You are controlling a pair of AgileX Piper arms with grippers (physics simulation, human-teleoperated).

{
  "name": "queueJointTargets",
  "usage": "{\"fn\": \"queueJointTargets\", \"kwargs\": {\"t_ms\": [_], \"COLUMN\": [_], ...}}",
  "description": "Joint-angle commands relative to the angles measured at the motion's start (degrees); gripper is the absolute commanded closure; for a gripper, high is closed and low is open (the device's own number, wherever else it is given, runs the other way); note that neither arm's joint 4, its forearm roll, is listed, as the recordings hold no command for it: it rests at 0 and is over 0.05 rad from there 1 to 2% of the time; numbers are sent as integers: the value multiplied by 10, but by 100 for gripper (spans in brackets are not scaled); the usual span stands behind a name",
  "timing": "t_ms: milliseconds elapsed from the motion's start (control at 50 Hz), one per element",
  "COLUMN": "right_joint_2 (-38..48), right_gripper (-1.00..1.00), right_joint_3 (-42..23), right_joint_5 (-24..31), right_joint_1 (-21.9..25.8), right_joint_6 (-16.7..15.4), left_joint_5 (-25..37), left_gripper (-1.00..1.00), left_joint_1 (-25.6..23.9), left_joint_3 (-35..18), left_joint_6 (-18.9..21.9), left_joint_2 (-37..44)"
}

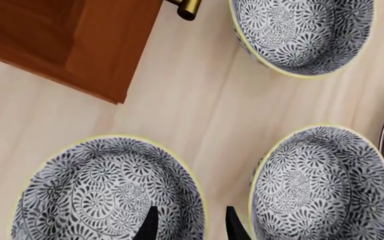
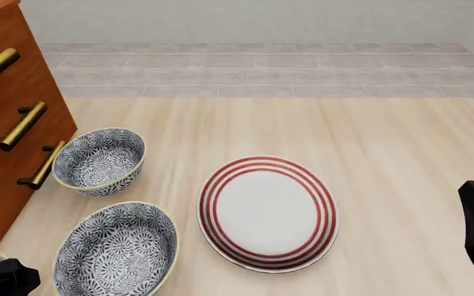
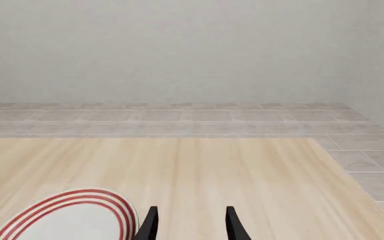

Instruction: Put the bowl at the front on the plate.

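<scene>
Blue-and-white floral bowl (image 1: 105,190) at the table's near left corner, empty, rim between the spread fingers of the left gripper (image 1: 188,220). Just beside, second bowl (image 1: 322,185), then plate (image 2: 268,213). Farther off, third bowl (image 2: 99,160) by the wooden cabinet (image 2: 10,123). Right gripper (image 3: 188,220) spread too, well apart.

free: bare table (image 2: 402,142) right of and beyond plate (image 2: 268,213) | blocked: cabinet (image 2: 7,123) along left, three bowls crowded beside it | narrow gap between middle bowl (image 2: 115,250) and plate
</scene>
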Motion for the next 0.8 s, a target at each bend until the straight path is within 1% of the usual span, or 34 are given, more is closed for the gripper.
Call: {"fn": "queueJointTargets", "kwargs": {"t_ms": [20,120,180,220,240,280,320,380,400,460,520,560,640,700,720,760,800], "right_joint_2": [-1,-1,-1,-1,-1,-1,-1,-1,-1,-1,-1,-1,-1,-1,-1,-1,-1], "right_gripper": [-100,-100,-100,-100,-100,-100,-100,-100,-100,-100,-100,-100,-100,-100,-100,-100,-100], "right_joint_3": [1,1,1,1,1,1,1,1,1,1,1,1,1,1,1,1,1], "right_joint_5": [-1,-1,-1,-1,-1,-1,-1,-1,-1,-1,-1,-1,-1,-1,-1,-1,-1], "right_joint_1": [0,0,0,0,0,0,0,0,0,0,0,0,0,0,0,0,0], "right_joint_6": [0,0,0,0,0,0,0,0,0,0,0,0,0,0,0,0,0], "left_joint_5": [-15,-39,-60,-54,-72,-65,-83,-89,-98,-94,-105,-134,-130,-146,-156,-141,-142], "left_gripper": [-100,-100,-100,-100,-100,-100,-100,-100,-100,-100,-100,-100,-100,-100,-100,-100,-100], "left_joint_1": [-1,-2,-1,-1,2,1,0,0,-2,-1,0,3,2,-5,-6,-8,-6], "left_joint_3": [21,31,46,42,52,42,51,49,57,53,54,68,62,68,77,70,71], "left_joint_6": [-7,-12,-11,-10,-6,-7,-8,-7,-8,-6,-6,-4,-4,-13,-10,-13,-14], "left_joint_2": [6,25,32,34,43,46,56,66,69,70,81,98,102,109,113,105,108]}}
